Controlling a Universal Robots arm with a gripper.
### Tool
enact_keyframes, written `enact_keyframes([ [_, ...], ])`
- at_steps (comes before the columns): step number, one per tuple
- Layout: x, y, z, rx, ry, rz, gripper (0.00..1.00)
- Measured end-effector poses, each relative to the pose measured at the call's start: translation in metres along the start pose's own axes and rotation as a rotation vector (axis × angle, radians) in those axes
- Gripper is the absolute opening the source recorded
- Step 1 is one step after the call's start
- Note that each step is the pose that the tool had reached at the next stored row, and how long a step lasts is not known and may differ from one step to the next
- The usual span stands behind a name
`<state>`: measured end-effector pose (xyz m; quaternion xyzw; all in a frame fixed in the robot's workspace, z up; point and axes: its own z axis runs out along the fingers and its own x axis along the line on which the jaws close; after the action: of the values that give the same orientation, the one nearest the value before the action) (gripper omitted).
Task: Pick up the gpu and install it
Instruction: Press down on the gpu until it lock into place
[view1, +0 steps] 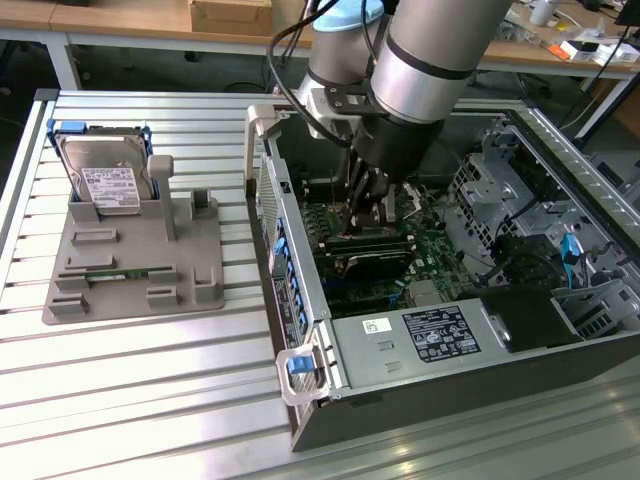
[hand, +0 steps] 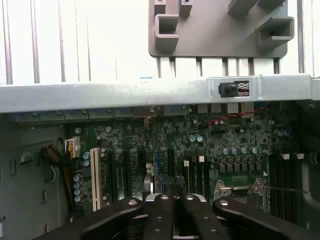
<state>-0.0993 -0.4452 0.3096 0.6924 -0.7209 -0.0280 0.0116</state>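
Arm reaching into the open case (view1: 300, 330), end effector (view1: 368, 205) low over the motherboard (view1: 440, 255). Its fingers (hand: 165, 215) are clenched nearly together, and a slim dark card, judged to be the gpu (view1: 372, 240), sits edge-down directly beneath them at the slots; whether it is fully seated cannot be told. The fixture (view1: 130, 265) on the table (view1: 120, 400) keeps the hard drive (view1: 105, 180) and memory stick (view1: 110, 275). To do this step well: hold the card square to its slot, press straight down, avoid tilting it toward neighbouring slots.
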Motion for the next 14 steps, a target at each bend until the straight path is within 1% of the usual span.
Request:
enact_keyframes([
  [2, -0.0002, -0.0055, 0.0017, -0.0001, 0.0002, 0.0, 0.13],
  [3, -0.0002, -0.0061, 0.0018, -0.0002, 0.0004, 0.0, 0.13],
  [6, 0.0019, -0.0062, 0.0022, -0.0001, 0.0002, 0.0, 0.13],
  [9, 0.0084, -0.0063, 0.0024, -0.0001, 0.0003, 0.0, 0.13],
  [11, 0.0089, -0.0063, 0.0036, 0.0, 0.0, 0.0, 0.13],
  [14, 0.0084, -0.0068, 0.0082, -0.0001, 0.0001, 0.0, 0.13],
])
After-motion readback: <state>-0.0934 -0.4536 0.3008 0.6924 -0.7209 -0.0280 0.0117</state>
